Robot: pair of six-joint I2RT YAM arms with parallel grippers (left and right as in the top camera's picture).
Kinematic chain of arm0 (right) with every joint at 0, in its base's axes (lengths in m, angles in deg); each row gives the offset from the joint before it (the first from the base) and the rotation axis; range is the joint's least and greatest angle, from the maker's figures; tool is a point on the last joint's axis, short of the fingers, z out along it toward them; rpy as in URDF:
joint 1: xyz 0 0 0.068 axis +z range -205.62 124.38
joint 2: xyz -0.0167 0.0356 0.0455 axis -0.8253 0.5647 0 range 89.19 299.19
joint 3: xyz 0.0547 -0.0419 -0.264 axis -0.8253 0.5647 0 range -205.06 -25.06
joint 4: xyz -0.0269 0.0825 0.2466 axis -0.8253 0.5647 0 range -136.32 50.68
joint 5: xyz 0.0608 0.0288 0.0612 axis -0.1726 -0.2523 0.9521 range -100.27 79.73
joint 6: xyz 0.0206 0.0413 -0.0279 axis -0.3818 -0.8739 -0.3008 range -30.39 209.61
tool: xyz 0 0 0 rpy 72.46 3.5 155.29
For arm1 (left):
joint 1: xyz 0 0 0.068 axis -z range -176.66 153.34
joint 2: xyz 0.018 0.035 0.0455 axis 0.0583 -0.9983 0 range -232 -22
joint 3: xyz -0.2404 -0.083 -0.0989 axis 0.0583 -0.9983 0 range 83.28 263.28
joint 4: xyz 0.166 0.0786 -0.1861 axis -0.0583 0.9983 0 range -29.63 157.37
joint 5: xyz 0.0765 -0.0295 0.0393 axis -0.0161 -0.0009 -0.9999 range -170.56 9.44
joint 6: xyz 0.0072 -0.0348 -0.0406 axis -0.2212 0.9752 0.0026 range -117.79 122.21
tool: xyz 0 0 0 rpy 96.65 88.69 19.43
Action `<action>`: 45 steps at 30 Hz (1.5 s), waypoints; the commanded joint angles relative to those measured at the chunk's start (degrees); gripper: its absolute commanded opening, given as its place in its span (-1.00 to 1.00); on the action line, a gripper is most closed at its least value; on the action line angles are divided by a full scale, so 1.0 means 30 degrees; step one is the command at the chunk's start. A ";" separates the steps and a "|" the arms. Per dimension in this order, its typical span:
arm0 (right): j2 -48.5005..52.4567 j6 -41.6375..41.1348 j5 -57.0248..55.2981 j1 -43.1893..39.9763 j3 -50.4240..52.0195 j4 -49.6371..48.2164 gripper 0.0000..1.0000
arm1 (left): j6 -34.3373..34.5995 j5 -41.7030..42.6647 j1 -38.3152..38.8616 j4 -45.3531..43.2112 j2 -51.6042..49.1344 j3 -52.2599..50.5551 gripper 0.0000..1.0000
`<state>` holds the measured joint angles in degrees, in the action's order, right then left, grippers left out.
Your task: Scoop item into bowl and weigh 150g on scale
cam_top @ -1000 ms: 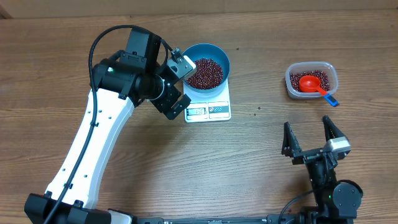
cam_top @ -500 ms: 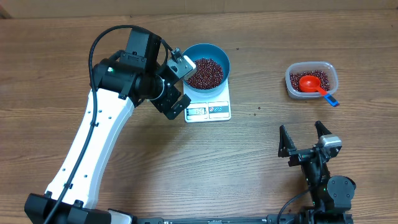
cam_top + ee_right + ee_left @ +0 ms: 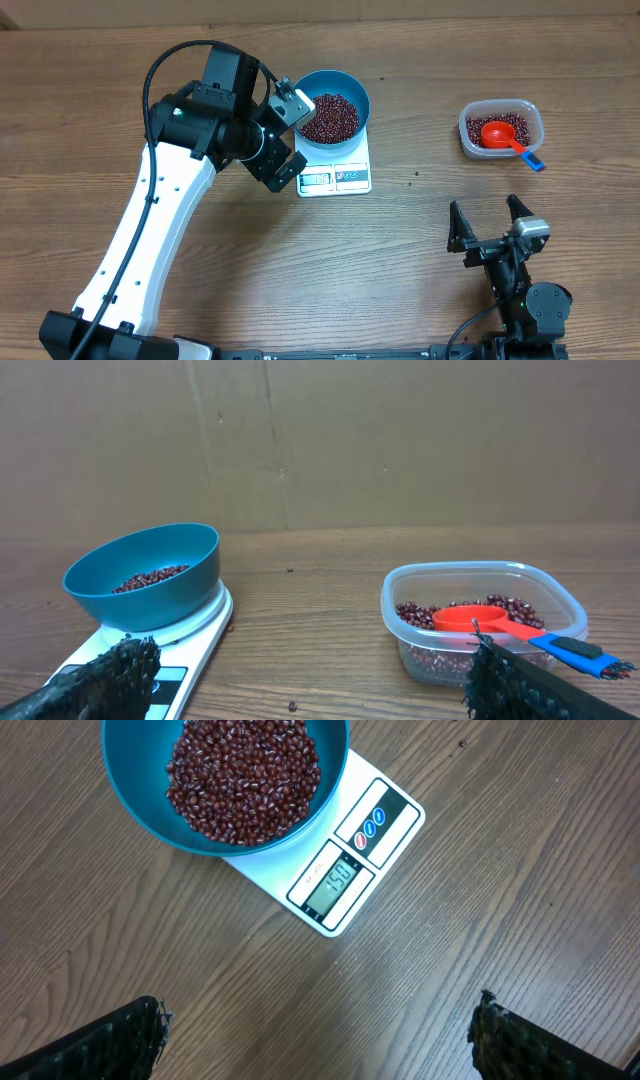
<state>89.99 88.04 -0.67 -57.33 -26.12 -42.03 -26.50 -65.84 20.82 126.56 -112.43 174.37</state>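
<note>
- Left gripper (image 3: 296, 135), jaws apart and empty, hovers beside bowl (image 3: 350, 88); right gripper (image 3: 485, 212) open too, near right.
- Beans (image 3: 243, 775) lie in bowl on scale (image 3: 395, 810); display (image 3: 338, 878) seems to read target.
- Avoid touching scale.

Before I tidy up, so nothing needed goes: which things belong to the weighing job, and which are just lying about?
Job: red-brown beans, blue bowl, white kitchen scale, red scoop, clear plastic tub.
Lying about: a few stray beans on the wooden table.

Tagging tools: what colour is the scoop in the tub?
Red scoop, blue handle end; clearest in right wrist view.
</note>
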 commanded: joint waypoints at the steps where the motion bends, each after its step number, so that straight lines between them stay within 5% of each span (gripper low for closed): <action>1: -0.0211 -0.0175 -0.0197 0.0146 0.0204 -0.0102 1.00 | -0.0291 0.0029 -0.0066 -0.0015 -0.0109 -0.0102 0.99; 30: -0.0211 -0.0175 -0.0197 0.0146 0.0204 -0.0102 1.00 | -0.0284 -0.0175 -0.0248 -0.1137 0.1741 -0.0102 0.99; 39: -0.0211 -0.0175 -0.0197 0.0146 0.0204 -0.0102 1.00 | -0.0131 0.2076 -0.2477 -0.3002 0.4408 -0.0678 0.99; 45: -0.0211 -0.0175 -0.0197 0.0146 0.0204 -0.0102 1.00 | -0.0131 0.3963 -0.4736 -0.5632 0.7410 -0.4160 0.99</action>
<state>89.99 88.06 -0.67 -57.33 -26.12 -42.01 -26.50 -58.76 8.73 111.57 -93.85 166.37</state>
